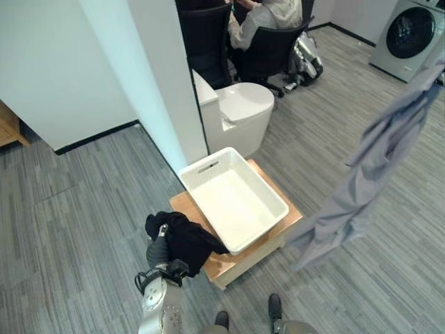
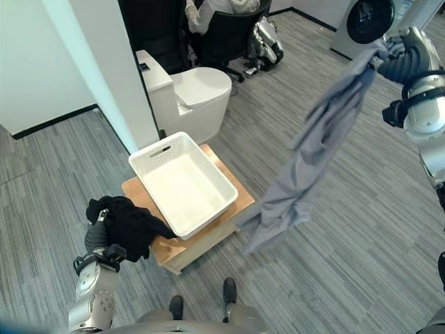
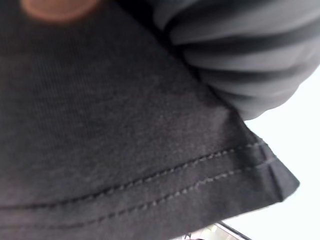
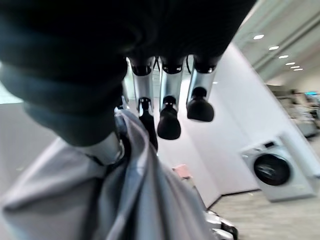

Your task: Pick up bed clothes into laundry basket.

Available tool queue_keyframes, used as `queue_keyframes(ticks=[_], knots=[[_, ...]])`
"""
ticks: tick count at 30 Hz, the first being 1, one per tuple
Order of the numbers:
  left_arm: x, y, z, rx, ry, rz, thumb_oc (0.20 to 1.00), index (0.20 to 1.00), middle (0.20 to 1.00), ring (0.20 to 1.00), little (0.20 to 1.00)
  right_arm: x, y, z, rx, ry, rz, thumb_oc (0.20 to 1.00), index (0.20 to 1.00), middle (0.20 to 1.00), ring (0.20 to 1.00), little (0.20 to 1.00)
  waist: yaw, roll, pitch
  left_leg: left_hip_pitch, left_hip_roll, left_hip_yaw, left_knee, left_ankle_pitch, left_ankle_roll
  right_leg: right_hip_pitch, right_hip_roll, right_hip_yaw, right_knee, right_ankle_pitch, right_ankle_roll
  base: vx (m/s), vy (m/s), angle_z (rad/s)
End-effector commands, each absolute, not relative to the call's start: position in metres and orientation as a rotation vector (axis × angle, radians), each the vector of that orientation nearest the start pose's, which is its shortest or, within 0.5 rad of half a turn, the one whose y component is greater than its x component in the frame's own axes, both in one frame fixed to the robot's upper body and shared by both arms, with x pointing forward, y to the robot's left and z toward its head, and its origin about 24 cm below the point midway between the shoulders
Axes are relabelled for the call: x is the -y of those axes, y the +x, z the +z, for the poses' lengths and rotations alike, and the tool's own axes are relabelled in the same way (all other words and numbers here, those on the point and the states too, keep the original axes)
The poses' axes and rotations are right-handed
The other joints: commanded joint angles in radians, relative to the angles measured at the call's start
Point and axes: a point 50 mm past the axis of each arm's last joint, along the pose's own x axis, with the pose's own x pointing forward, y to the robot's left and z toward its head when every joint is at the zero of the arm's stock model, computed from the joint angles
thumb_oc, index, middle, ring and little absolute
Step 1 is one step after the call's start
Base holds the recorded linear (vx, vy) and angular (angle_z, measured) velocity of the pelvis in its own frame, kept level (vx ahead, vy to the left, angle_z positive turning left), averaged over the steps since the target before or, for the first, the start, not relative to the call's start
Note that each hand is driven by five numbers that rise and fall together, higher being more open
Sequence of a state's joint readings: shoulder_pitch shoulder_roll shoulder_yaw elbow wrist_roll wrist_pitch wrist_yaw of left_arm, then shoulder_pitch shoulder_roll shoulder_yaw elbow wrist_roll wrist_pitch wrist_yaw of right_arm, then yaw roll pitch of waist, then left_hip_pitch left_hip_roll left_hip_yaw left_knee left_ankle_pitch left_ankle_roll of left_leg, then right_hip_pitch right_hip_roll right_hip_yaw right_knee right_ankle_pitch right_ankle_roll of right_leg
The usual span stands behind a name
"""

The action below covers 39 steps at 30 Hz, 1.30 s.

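A white toilet (image 1: 240, 111) is standing just behind the low wooden platform (image 1: 278, 233), w/ a person in a dark office chair (image 1: 271, 49) further back, a white wall corner (image 1: 163, 90) on the left and a washing machine (image 1: 410, 35) far right. The white laundry basket (image 1: 235, 198) is sitting on the platform, w/ nothing lying inside it, its long axis running from back-left to front-right. The left hand (image 1: 158, 252) is clutching a bunched black garment (image 1: 184, 238) at the platform's front-left corner, while the right hand (image 2: 396, 62) is pinching a grey garment (image 2: 306, 160) high up, well right of the basket, hanging long and near vertical w/ its lower end just beside the platform's right edge.
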<state>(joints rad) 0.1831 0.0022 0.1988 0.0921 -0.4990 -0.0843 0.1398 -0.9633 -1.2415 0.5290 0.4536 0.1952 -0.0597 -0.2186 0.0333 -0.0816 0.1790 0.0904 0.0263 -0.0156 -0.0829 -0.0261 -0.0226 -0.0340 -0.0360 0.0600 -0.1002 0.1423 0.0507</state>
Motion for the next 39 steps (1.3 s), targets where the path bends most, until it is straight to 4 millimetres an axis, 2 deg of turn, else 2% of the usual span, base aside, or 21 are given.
queue_keyframes(ticks=[1,2,6,8,11,12,13,15,18,20,22,23,25,28,31,32,33,34,35,39], knots=[[-0.235,0.195,0.011,-0.006,-0.396,0.469,0.200,0.200,0.200,0.200,0.200,0.319,0.316,0.359,0.540,-1.208,-0.478,0.200,0.200,0.200,0.200,0.200,0.012,-0.012,-0.060,-0.074,0.024,-0.023,-0.004,0.019,-0.005,0.040,-0.056,0.017,0.020,-0.023,0.040,-0.01,0.067,0.00],[-0.236,0.195,0.011,-0.007,-0.387,0.477,0.200,0.200,0.200,0.200,0.200,0.306,0.317,0.375,0.602,-1.241,-0.472,0.200,0.200,0.200,0.200,0.200,0.014,-0.022,-0.056,-0.074,0.022,-0.021,-0.004,0.017,-0.004,0.038,-0.055,0.021,0.021,-0.018,0.043,-0.01,0.058,-0.06],[-0.238,0.196,0.012,-0.006,-0.372,0.490,0.200,0.200,0.200,0.200,0.200,0.272,0.319,0.398,0.701,-1.343,-0.404,0.200,0.200,0.200,0.200,0.200,0.016,-0.036,-0.058,-0.072,0.019,-0.017,-0.004,0.014,-0.001,0.038,-0.056,0.024,0.020,-0.014,0.046,0.00,0.048,-0.11],[-0.239,0.196,0.013,-0.005,-0.351,0.492,0.200,0.200,0.200,0.200,0.200,0.254,0.316,0.430,0.766,-1.452,-0.432,0.200,0.200,0.200,0.200,0.200,0.015,-0.053,-0.065,-0.068,0.017,-0.014,-0.004,0.011,-0.001,0.039,-0.057,0.026,0.021,-0.010,0.048,0.00,0.057,-0.05],[-0.236,0.197,0.013,-0.003,-0.361,0.498,0.200,0.200,0.200,0.200,0.200,0.235,0.311,0.458,0.848,-1.512,-0.472,0.200,0.200,0.200,0.200,0.200,0.013,-0.056,-0.068,-0.065,0.015,-0.014,-0.004,0.008,0.000,0.040,-0.057,0.027,0.021,-0.005,0.049,0.00,0.028,-0.02],[-0.246,0.195,0.015,0.007,-0.325,0.522,0.200,0.200,0.200,0.200,0.200,0.221,0.303,0.479,0.949,-1.495,-0.527,0.200,0.200,0.200,0.200,0.200,0.004,-0.101,-0.079,-0.063,0.014,-0.017,-0.004,0.006,0.001,0.042,-0.056,0.028,0.021,-0.004,0.049,0.02,0.043,-0.08],[-0.253,0.192,0.014,0.003,-0.305,0.550,0.200,0.200,0.200,0.200,0.200,0.215,0.298,0.494,1.000,-1.470,-0.575,0.200,0.200,0.200,0.200,0.200,-0.006,-0.128,-0.087,-0.062,0.014,-0.017,-0.004,0.004,0.002,0.044,-0.055,0.028,0.020,-0.005,0.050,0.01,0.047,-0.16],[-0.274,0.185,0.018,0.017,-0.244,0.615,0.200,0.200,0.200,0.200,0.200,0.219,0.291,0.512,1.012,-1.462,-0.679,0.200,0.200,0.200,0.200,0.200,-0.038,-0.201,-0.112,-0.060,0.013,-0.016,-0.004,0.001,0.002,0.047,-0.054,0.031,0.021,-0.004,0.049,0.01,0.034,-0.03],[-0.282,0.178,0.018,0.020,-0.232,0.661,0.200,0.200,0.200,0.200,0.200,0.219,0.291,0.518,1.012,-1.462,-0.715,0.200,0.200,0.200,0.200,0.200,-0.061,-0.233,-0.128,-0.054,0.010,-0.018,-0.004,-0.003,0.004,0.051,-0.055,0.034,0.022,-0.003,0.048,0.01,0.022,-0.01],[-0.289,0.176,0.019,0.021,-0.209,0.690,0.200,0.200,0.200,0.200,0.200,0.209,0.292,0.519,1.034,-1.480,-0.697,0.200,0.200,0.200,0.200,0.200,-0.072,-0.250,-0.138,-0.050,0.010,-0.018,-0.004,-0.005,0.005,0.053,-0.055,0.035,0.023,-0.002,0.048,0.00,0.010,0.02],[-0.293,0.175,0.018,0.019,-0.198,0.706,0.200,0.200,0.200,0.200,0.200,0.182,0.291,0.522,1.111,-1.492,-0.624,0.200,0.200,0.200,0.200,0.200,-0.082,-0.265,-0.146,-0.045,0.010,-0.016,-0.004,-0.005,0.005,0.056,-0.052,0.033,0.021,-0.002,0.048,0.00,0.003,-0.03],[-0.295,0.175,0.019,0.021,-0.192,0.710,0.200,0.200,0.200,0.200,0.200,0.177,0.291,0.521,1.119,-1.505,-0.604,0.200,0.200,0.200,0.200,0.200,-0.088,-0.273,-0.149,-0.044,0.010,-0.015,-0.004,-0.006,0.005,0.058,-0.052,0.033,0.020,-0.002,0.048,0.00,0.000,0.00],[-0.297,0.176,0.021,0.028,-0.182,0.709,0.200,0.200,0.200,0.200,0.200,0.180,0.293,0.519,1.100,-1.510,-0.603,0.200,0.200,0.200,0.200,0.200,-0.091,-0.285,-0.151,-0.043,0.010,-0.015,-0.004,-0.007,0.005,0.060,-0.052,0.033,0.020,0.000,0.049,-0.02,0.003,0.06],[-0.294,0.178,0.020,0.021,-0.193,0.689,0.200,0.200,0.200,0.200,0.200,0.183,0.302,0.507,1.052,-1.547,-0.557,0.200,0.200,0.200,0.200,0.200,-0.078,-0.288,-0.138,-0.043,0.010,-0.011,-0.004,-0.004,0.004,0.060,-0.052,0.037,0.023,0.004,0.050,-0.04,0.013,0.02],[-0.298,0.172,0.013,-0.021,-0.181,0.700,0.200,0.200,0.200,0.200,0.200,0.181,0.308,0.494,1.027,-1.595,-0.508,0.200,0.200,0.200,0.200,0.200,-0.063,-0.283,-0.125,-0.043,0.009,-0.009,-0.004,-0.003,0.003,0.057,-0.051,0.039,0.023,0.008,0.049,-0.02,0.010,-0.06],[-0.305,0.165,0.008,-0.054,-0.161,0.728,0.200,0.200,0.200,0.200,0.200,0.170,0.308,0.490,1.056,-1.640,-0.474,0.200,0.200,0.200,0.200,0.200,-0.063,-0.285,-0.123,-0.044,0.008,-0.008,-0.004,-0.003,0.004,0.056,-0.052,0.040,0.021,0.008,0.049,-0.01,0.006,-0.05],[-0.317,0.159,0.010,-0.060,-0.115,0.752,0.200,0.200,0.200,0.200,0.200,0.162,0.305,0.490,1.082,-1.708,-0.481,0.200,0.200,0.200,0.200,0.200,-0.075,-0.305,-0.128,-0.043,0.009,-0.007,-0.004,-0.005,0.004,0.056,-0.051,0.040,0.020,0.008,0.049,0.00,0.000,0.00],[-0.323,0.154,0.006,-0.096,-0.078,0.771,0.200,0.200,0.200,0.200,0.200,0.152,0.300,0.491,1.135,-1.701,-0.454,0.200,0.200,0.200,0.200,0.200,-0.076,-0.290,-0.123,-0.047,0.006,-0.009,-0.004,-0.002,0.003,0.054,-0.055,0.039,0.020,0.006,0.050,0.00,0.012,-0.05],[-0.326,0.151,0.004,-0.117,-0.056,0.776,0.200,0.200,0.200,0.200,0.200,0.146,0.296,0.499,1.161,-1.691,-0.487,0.200,0.200,0.200,0.200,0.200,-0.083,-0.289,-0.124,-0.045,0.004,-0.009,-0.004,-0.002,0.005,0.056,-0.056,0.038,0.020,0.005,0.050,-0.01,0.014,-0.08],[-0.330,0.146,0.004,-0.118,-0.063,0.790,0.200,0.200,0.200,0.200,0.200,0.145,0.300,0.512,1.128,-1.681,-0.553,0.200,0.200,0.200,0.200,0.200,-0.112,-0.306,-0.141,-0.047,0.001,-0.012,-0.004,-0.002,0.006,0.062,-0.060,0.037,0.018,0.004,0.050,-0.01,0.008,0.01]])
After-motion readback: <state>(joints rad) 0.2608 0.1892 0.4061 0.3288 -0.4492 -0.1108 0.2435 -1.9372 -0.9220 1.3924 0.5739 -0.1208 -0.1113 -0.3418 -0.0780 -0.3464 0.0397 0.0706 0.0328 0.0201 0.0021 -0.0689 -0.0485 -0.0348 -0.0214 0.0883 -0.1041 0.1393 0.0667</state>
